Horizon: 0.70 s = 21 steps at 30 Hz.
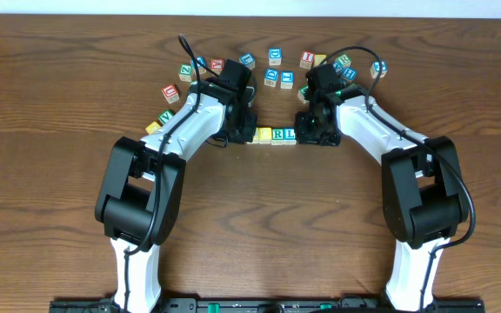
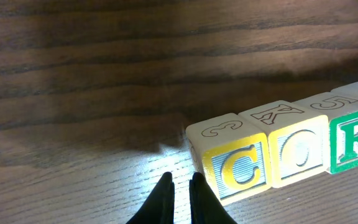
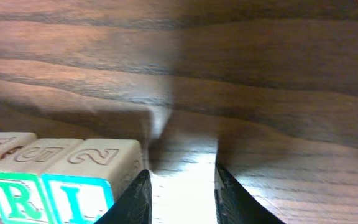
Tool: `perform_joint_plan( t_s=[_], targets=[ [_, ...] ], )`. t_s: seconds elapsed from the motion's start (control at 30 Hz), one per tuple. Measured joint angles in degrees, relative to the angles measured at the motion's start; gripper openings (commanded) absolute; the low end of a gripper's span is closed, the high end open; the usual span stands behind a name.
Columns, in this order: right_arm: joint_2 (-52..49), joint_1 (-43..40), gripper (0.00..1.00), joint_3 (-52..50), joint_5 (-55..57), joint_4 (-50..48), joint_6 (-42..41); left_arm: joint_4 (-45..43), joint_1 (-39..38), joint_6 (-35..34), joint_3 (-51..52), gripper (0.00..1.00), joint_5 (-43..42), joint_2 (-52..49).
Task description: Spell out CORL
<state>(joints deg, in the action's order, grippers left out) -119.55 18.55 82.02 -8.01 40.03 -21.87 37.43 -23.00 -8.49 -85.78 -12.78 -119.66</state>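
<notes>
C [image 2: 238,171], O [image 2: 298,155], R [image 2: 353,140], L [image 3: 79,196] sit touching in line on the desk [image 1: 59,261] — the spelling looks done. The left jaws are nearly closed and the right jaws parted — both empty.

- We see yellow C [image 2: 238,169], yellow O [image 2: 297,155] and green R [image 2: 353,144] upright, touching in one straight row.
- Blue L [image 3: 79,196] touches R's far side.

Seen from overhead, both ends of the row [image 1: 273,135] tucked under the left arm [image 1: 203,117] and right arm [image 1: 359,117], only R and L readable; letters on loose blocks [image 1: 274,57] mostly too small to tell. In left wrist view, R block [image 2: 355,140] clipped by right edge, left fingers [image 2: 161,202] by bottom. In right wrist view, L block [image 3: 79,193] and right fingers [image 3: 232,199] clipped by bottom.
</notes>
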Motion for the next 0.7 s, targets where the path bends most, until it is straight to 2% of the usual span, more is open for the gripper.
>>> perform_joint_plan(
  t_s=[0.43, 0.7],
  targets=[
    [0.04, -1.55, 0.29, 0.50, 1.90, 1.73, 1.09, 0.07, 0.15, 0.02, 0.00, 0.11, 2.84, 0.00],
    [0.04, -2.34, 0.29, 7.19, 3.74, 8.26, 3.67, 6.32, 4.85, 0.22, -0.85, 0.11, 4.55, 0.44]
  ],
)
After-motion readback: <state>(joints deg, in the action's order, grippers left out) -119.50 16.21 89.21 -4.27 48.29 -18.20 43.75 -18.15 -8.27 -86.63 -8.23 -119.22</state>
